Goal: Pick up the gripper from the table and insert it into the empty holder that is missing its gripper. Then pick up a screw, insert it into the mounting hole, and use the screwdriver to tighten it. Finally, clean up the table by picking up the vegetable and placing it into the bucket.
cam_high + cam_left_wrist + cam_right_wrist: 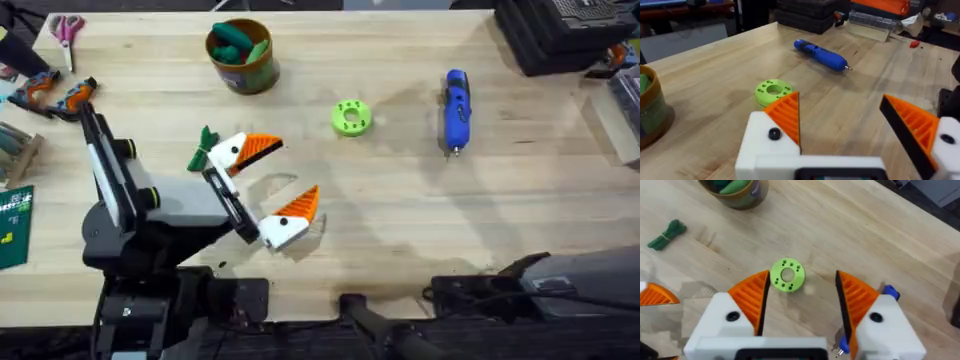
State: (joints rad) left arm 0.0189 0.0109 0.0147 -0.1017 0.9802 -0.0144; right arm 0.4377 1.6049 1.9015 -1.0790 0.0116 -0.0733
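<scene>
**Both hands spread wide and empty; vegetable on the tabletop beside the left hand**

At the far left edge of the pale wooden tabletop (400,230), pink-handled scissors (68,30) and orange-and-black handled tools (60,95) are laid. Just inward, the slender dark green toy vegetable (203,150) is seen flat on the wood, close beside the upper finger of the left hand (292,170). That hand is held wide open, white finger bases both fitted with ribbed orange pads, and nothing is gripped. A clear strip of wood is left between its two tips.

Behind it, near the far edge, the round mustard-brown tub with a green band (241,55) is stood upright, with green pieces already inside. It is set well apart from the vegetable.

Towards the middle, a lime-green plastic ring with holes (351,117) is laid flat. In the right wrist view the right hand (802,275) is found above this ring, fingers parted wide and nothing held.

Right of the ring, across a band of bare wood, the bright blue cylindrical power screwdriver (456,108) is laid on its side, metal tip pointed towards the near edge. The near right part of the tabletop is left open. Black cases (560,35) are stacked at the far right corner.
</scene>
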